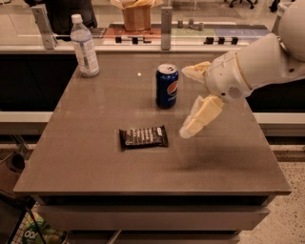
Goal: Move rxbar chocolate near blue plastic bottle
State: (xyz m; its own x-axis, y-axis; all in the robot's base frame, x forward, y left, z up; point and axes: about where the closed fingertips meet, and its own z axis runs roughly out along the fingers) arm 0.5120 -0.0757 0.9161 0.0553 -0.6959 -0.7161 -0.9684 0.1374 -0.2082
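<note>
One rxbar chocolate flat on table, just left of gripper; gripper open.

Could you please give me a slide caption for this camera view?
Gripper hovers beside the rxbar chocolate; Pepsi can behind, blue plastic bottle far left.

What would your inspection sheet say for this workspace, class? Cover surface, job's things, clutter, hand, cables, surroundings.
Surface: brown table, flat and glossy.
Job's things: rxbar chocolate lying flat, front centre; blue plastic bottle upright at the far left corner, well apart from it.
Clutter: Pepsi can upright, mid-table.
Hand: above the table, right of the bar, not touching it.
Cables: nothing seen.
Surroundings: counter behind, with a brown box.
</note>
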